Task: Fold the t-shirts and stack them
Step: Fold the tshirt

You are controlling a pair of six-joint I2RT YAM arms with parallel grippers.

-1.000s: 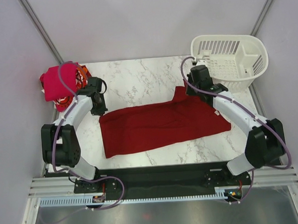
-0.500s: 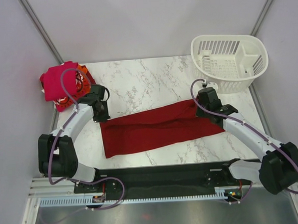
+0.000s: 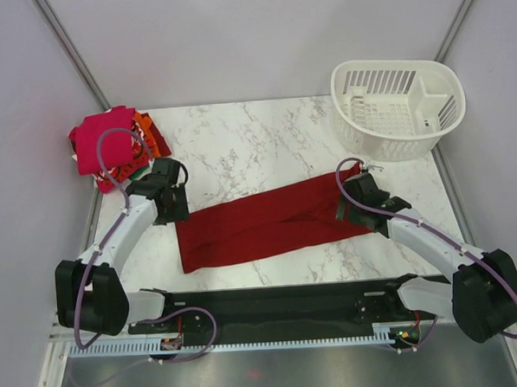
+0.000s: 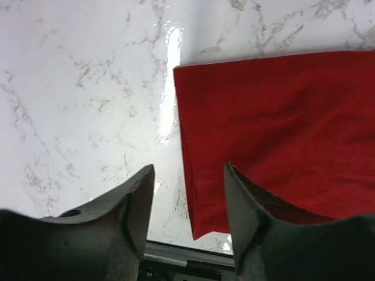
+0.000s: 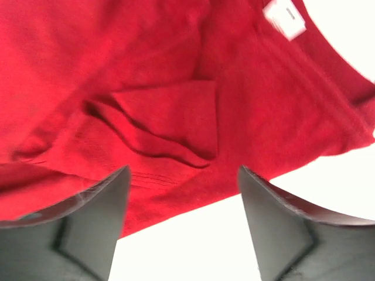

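At the near edge of the table (image 3: 238, 138), the two arm bases are seen bolted to a black rail (image 3: 273, 307). Just beyond the rail, the dark red t-shirt (image 3: 269, 221) is laid on the marble as a long folded band, its left end nearer the rail and its right end angled farther away.

The left gripper (image 4: 188, 205) is held over the band's left end. Its fingers (image 4: 137, 205) are set moderately apart and nothing is clamped between them; in the left wrist view the straight side edge of the cloth is seen running through the gap, with bare marble to one side of it.

The right gripper (image 5: 181, 216) is held over the band's right end. Its fingers (image 5: 99, 216) are spread wide and nothing is gripped. Below them the cloth is rumpled, a small folded flap (image 5: 176, 117) is raised on it, and a white neck label (image 5: 285, 17) is seen by the collar edge.

At the far left corner a pile of t-shirts (image 3: 100, 145) is found, with magenta-pink cloth on top and orange showing at its right side, well apart from the red band. At the far right corner a white slotted basket (image 3: 399, 108) is set
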